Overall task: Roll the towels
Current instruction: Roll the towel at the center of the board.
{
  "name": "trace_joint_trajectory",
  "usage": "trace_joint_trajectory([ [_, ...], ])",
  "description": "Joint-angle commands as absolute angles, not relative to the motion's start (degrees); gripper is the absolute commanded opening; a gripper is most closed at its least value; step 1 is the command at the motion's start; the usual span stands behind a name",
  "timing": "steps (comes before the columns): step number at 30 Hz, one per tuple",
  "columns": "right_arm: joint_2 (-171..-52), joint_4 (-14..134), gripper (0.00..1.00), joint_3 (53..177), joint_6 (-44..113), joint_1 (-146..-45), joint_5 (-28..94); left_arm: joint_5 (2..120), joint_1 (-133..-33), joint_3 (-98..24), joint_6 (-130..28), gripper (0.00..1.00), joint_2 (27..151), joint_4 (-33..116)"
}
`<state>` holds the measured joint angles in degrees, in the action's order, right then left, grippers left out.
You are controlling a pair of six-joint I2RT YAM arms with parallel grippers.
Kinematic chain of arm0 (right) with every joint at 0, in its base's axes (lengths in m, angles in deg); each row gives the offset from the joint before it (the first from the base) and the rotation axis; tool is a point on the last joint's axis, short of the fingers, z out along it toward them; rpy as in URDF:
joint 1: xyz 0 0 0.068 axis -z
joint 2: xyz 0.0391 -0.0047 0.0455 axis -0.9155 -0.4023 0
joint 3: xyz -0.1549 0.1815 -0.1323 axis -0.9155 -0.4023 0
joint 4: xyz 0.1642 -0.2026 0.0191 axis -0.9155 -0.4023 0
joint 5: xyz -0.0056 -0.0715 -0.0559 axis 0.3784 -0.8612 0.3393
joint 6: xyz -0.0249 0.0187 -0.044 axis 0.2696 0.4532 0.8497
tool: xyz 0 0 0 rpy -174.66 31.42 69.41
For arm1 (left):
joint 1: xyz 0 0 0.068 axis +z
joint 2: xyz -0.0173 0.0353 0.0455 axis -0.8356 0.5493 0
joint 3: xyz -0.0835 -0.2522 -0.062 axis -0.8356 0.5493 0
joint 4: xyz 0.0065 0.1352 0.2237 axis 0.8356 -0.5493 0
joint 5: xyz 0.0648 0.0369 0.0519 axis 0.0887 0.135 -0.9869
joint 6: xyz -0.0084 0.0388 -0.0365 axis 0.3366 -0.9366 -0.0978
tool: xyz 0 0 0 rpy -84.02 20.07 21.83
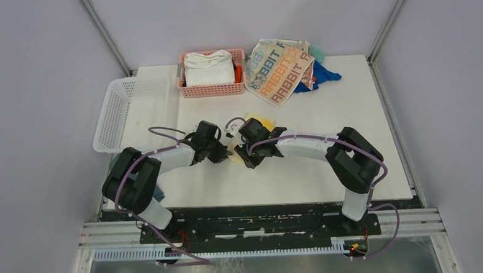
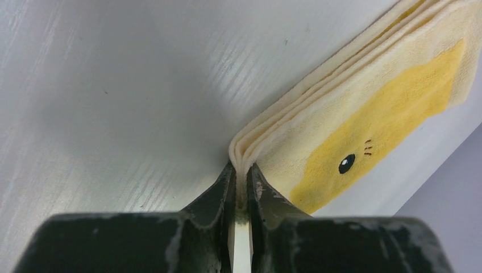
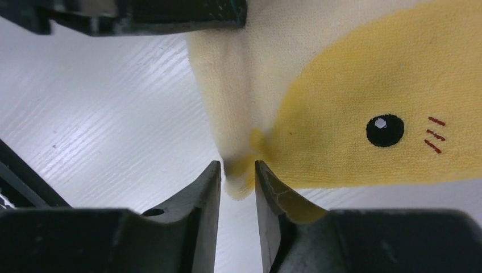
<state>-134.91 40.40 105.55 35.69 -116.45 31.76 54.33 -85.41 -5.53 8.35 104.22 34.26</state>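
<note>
Judging this early: we see no towel rolled yet. The rabbit-face towel [image 2: 364,131] lies folded in flat layers mid-tabletop [image 1: 325,145], between the arms. The left pincer [image 2: 241,176] is clenched on its folded edge. The right pincer [image 3: 237,176] stands slightly parted around a corner, and we cannot tell if it grips. The lettered towel [image 1: 282,70] lies flat at the back right, so all the rolling is left to do.
</note>
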Motion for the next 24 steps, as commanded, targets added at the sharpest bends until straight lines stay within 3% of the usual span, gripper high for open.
trace_joint_trajectory([
  [1, -129.5, 47.2, 0.39, 104.7, 38.4, -118.3, 30.9, 53.5, -85.4, -7.0, 9.6, 0.11, 103.0, 31.7],
  [11, -133.3, 51.0, 0.48, 105.1, 40.8, -121.5, 25.7, 54.7, -85.4, -6.9, 11.1, 0.11, 101.5, 31.1],
  [24, -133.5, 50.6, 0.47, 98.7, 40.4, -123.1, 23.7, 54.7, -85.5, -6.1, 13.4, 0.09, 100.6, 31.3],
])
